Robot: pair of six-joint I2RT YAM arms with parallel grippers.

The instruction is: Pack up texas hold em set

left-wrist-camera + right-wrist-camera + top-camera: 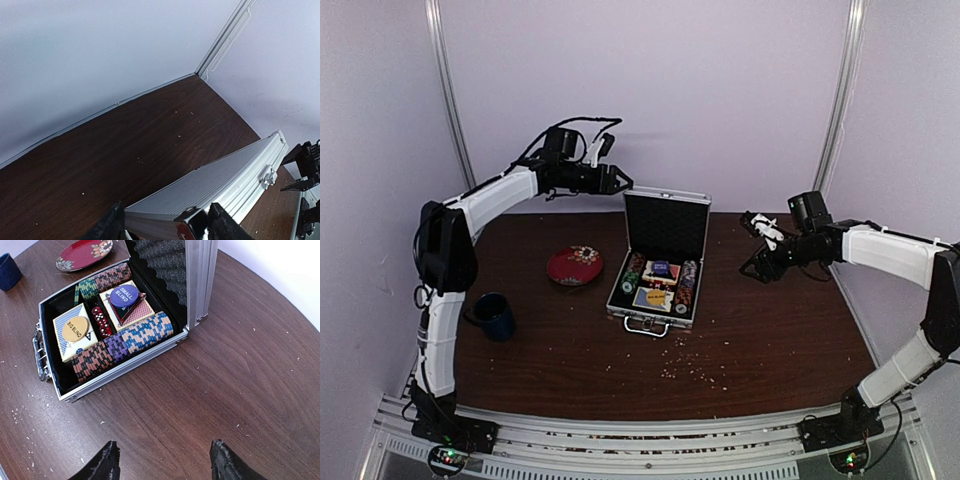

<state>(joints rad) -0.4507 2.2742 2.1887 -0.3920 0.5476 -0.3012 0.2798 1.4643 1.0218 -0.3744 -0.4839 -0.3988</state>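
The silver ribbed case (651,310) lies open mid-table with its lid (666,222) upright. In the right wrist view the black-lined tray (125,367) holds rows of poker chips (140,337), red dice (101,322), a pink card box (137,310) under a blue disc (124,295), and a second card box with a yellow disc (75,329). The handle (39,352) is at the front. My left gripper (625,182) is open, and its fingers straddle the top left corner of the lid (215,175). My right gripper (752,248) is open and empty above the table, right of the case.
A red patterned plate (574,265) and a dark blue mug (496,315) stand left of the case. Small crumbs are scattered on the dark wooden table (760,340) in front of the case. White walls close in the back and sides.
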